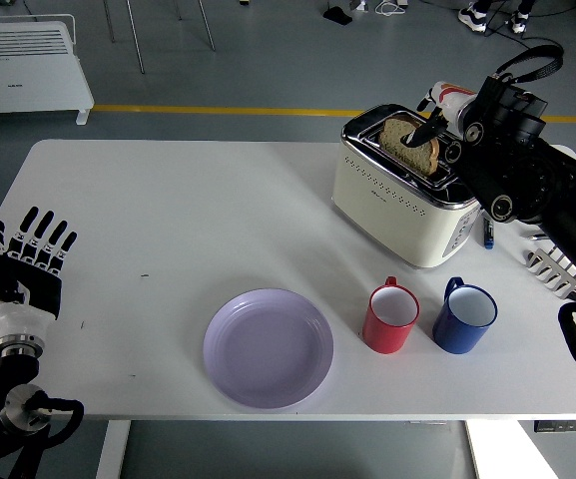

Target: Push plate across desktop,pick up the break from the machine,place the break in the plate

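Note:
A brown slice of bread [407, 143] stands upright in the slot of the cream toaster [399, 205] at the table's back right. My right hand [441, 115] is at the slice's top right edge, and a black part of it lies over the slice. A lilac plate [268, 347] sits empty near the front middle of the table. My left hand [26, 261] is held up at the table's left edge with fingers spread, holding nothing.
A red mug [391, 316] and a blue mug [464, 316] stand side by side right of the plate, in front of the toaster. A fork [554, 269] and a blue pen [489, 235] lie at the right edge.

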Available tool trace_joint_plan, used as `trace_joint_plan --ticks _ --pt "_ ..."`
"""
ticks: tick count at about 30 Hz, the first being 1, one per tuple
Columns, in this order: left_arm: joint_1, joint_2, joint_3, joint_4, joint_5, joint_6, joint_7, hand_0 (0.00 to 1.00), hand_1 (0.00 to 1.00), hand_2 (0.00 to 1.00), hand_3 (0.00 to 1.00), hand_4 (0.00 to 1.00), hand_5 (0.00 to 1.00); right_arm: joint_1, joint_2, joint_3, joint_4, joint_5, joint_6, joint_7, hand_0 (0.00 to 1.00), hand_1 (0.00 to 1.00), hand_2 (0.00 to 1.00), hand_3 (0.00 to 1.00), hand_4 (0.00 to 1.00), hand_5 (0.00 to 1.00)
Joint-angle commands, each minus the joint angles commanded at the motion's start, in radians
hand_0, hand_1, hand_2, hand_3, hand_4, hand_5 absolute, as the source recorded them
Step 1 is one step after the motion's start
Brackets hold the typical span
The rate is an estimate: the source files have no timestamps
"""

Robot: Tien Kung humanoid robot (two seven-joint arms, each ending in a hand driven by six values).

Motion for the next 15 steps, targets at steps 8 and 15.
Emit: trace_joint_plan --ticks 8,15 --pt "-0.002 0.0 -0.001 0.002 0.0 0.0 0.0 0.748 0.765 0.802 0.778 0.573 0.998 0.0 0.0 -0.008 -0.002 0.022 0.011 0.0 0.666 0.672 0.647 0.755 0.798 0.371" --pt "-0.007 0.0 -0.002 0.001 -0.001 0.001 -0.001 0.746 0.765 0.802 0.777 0.573 0.998 0.004 0.0 -0.008 -0.003 0.035 0.015 0.0 0.623 0.641 0.621 0.72 0.78 0.378"
